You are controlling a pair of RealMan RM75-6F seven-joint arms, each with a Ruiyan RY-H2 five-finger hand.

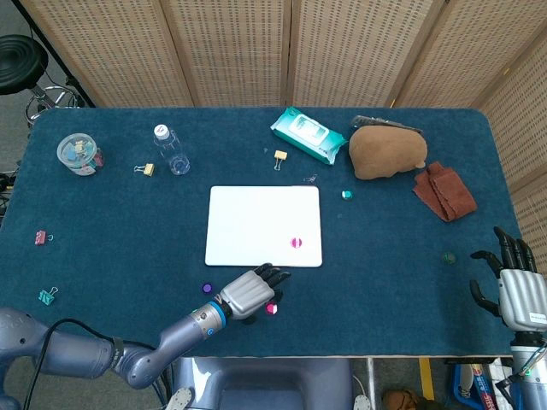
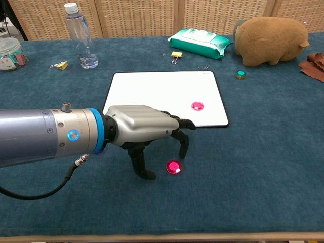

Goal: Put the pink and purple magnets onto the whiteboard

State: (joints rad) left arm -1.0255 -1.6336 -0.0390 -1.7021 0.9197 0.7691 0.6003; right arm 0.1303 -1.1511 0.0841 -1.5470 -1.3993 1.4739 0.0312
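Observation:
The whiteboard (image 1: 256, 222) (image 2: 162, 91) lies flat mid-table with one pink magnet (image 1: 297, 243) (image 2: 197, 106) on it. A second pink magnet (image 1: 271, 308) (image 2: 173, 166) lies on the blue cloth in front of the board. My left hand (image 1: 250, 293) (image 2: 147, 131) hangs over this magnet, holding nothing; one fingertip hangs just above it and the thumb points down to its left. A purple magnet (image 1: 206, 289) shows left of the hand in the head view; in the chest view the hand hides the purple ones. My right hand (image 1: 517, 290) stays at the table's right front edge with fingers spread.
A water bottle (image 1: 171, 150), a jar of clips (image 1: 79, 155), a green wipes pack (image 1: 309, 135), a brown plush toy (image 1: 386, 152) and a brown cloth (image 1: 444, 191) line the far side. A small green magnet (image 1: 346, 195) and several binder clips (image 1: 279, 156) lie scattered.

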